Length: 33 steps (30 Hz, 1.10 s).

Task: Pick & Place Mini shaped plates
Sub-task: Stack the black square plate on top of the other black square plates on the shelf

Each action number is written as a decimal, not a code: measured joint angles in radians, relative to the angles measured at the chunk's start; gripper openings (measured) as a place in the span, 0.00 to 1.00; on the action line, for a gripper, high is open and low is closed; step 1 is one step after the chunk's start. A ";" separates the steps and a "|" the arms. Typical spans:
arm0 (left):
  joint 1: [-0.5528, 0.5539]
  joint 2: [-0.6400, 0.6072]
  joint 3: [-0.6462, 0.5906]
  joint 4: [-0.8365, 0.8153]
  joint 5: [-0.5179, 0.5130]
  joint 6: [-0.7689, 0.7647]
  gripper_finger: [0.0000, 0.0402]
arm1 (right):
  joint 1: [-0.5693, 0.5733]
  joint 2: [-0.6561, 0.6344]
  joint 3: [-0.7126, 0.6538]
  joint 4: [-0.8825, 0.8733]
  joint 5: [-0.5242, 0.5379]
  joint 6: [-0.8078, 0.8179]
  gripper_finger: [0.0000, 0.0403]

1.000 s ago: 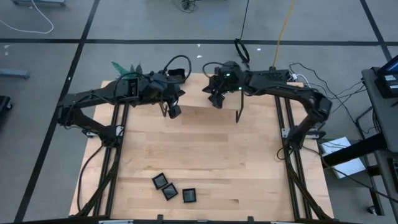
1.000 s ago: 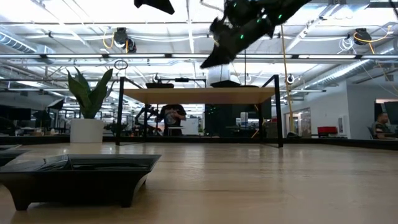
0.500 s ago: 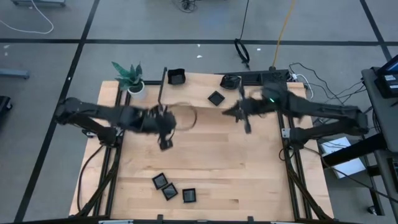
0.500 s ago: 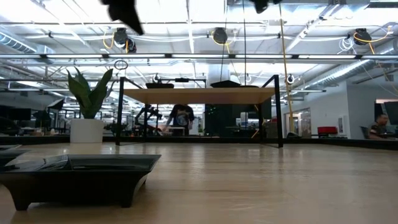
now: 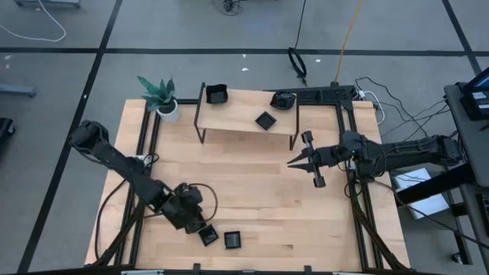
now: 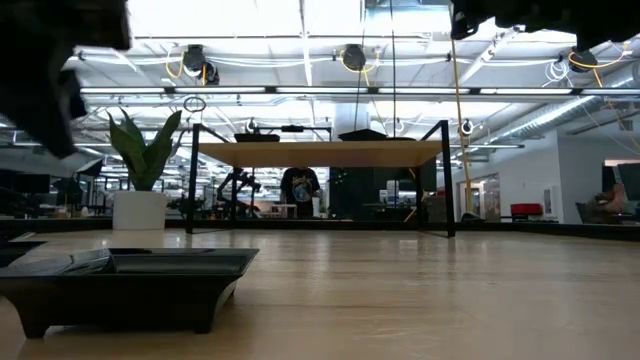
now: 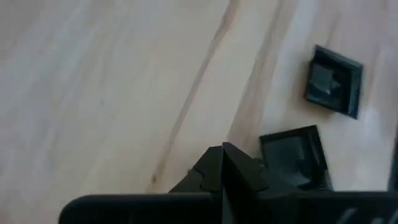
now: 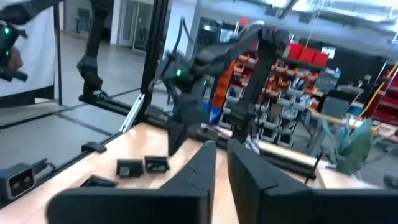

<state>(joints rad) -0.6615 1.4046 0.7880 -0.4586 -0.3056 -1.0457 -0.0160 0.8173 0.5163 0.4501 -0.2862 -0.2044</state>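
I hold the left gripper (image 7: 224, 168) low over the plates (image 5: 220, 237) at the surface's (image 5: 252, 191) near edge, fingers together. I must open before descending, then straddle one rim squarely. The right gripper (image 5: 293, 162) waits mid-surface, fingers slightly apart.

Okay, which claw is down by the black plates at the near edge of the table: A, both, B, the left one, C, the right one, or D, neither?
B: in the high view the left claw is right at the plates, while the right claw is over bare wood by the table's right side.
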 joint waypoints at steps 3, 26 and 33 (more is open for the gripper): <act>-0.024 0.008 -0.040 0.042 -0.003 -0.114 0.11 | 0.001 0.004 0.000 0.018 0.006 -0.010 0.14; -0.068 0.144 -0.079 0.069 0.115 -0.191 0.24 | 0.001 0.015 0.000 0.032 0.050 0.002 0.30; -0.068 0.145 -0.079 0.069 0.114 -0.179 0.23 | 0.001 0.015 0.000 0.032 0.050 0.001 0.30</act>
<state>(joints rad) -0.7292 1.5494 0.7094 -0.3901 -0.1917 -1.2249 -0.0147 0.8318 0.5167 0.4825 -0.2367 -0.2035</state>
